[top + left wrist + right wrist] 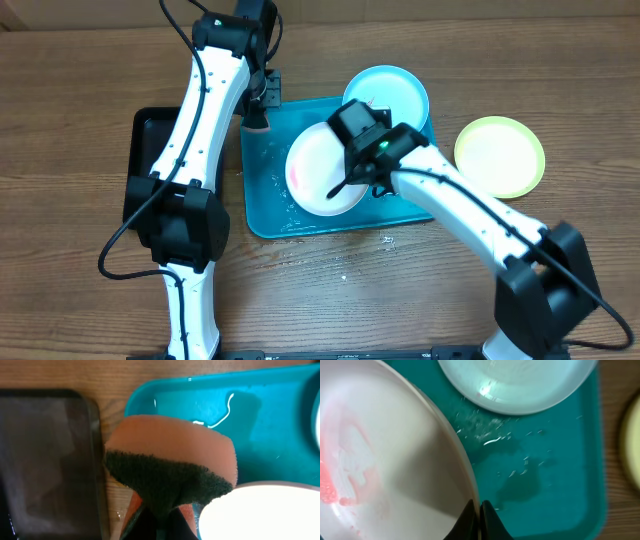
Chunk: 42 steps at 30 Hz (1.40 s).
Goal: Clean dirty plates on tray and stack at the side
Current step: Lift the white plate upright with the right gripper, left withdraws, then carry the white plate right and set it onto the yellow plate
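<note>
A white plate (318, 168) with a red smear lies tilted over the teal tray (268, 205). My right gripper (362, 180) is shut on its right rim; the wrist view shows the rim (470, 480) pinched between the fingers (480, 510). My left gripper (257, 112) is shut on an orange sponge (257, 124) with a dark scrub side, held over the tray's top left corner. In the left wrist view the sponge (170, 455) fills the middle, with the white plate (260, 512) just right of it. A light blue plate (390, 92) sits at the tray's far end.
A yellow-green plate (500, 155) lies on the table right of the tray. A black tray (150, 150) lies left of the teal tray. Water drops lie on the teal tray and on the wood in front of it.
</note>
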Available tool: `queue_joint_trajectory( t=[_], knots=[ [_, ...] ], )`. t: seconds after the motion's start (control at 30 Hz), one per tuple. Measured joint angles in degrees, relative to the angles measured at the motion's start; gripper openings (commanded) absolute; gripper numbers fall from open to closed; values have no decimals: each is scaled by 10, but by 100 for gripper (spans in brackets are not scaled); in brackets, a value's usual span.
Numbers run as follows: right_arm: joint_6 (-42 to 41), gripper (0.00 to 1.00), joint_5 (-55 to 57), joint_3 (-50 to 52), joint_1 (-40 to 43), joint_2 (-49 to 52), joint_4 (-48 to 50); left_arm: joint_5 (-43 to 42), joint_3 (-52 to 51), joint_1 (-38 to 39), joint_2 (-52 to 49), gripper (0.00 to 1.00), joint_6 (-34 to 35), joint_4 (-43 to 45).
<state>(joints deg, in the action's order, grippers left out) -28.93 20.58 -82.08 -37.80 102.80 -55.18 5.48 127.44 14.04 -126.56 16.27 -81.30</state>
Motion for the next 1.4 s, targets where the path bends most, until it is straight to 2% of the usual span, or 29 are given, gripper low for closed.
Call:
queue_joint_trajectory(
  t=[0.4, 0.77, 1.2, 1.4],
  knots=[
    [-26, 4, 349, -4, -148, -39, -75, -10, -26, 2, 0, 4, 1, 1],
    [-34, 4, 618, -4, -227, -54, -91, -16, -26, 2, 0, 4, 1, 1],
    [-33, 4, 668, -4, -246, -54, -100, -18, -26, 2, 0, 4, 1, 1],
    [-43, 4, 573, -4, -235, -54, -115, -18, -26, 2, 0, 4, 1, 1]
  ],
)
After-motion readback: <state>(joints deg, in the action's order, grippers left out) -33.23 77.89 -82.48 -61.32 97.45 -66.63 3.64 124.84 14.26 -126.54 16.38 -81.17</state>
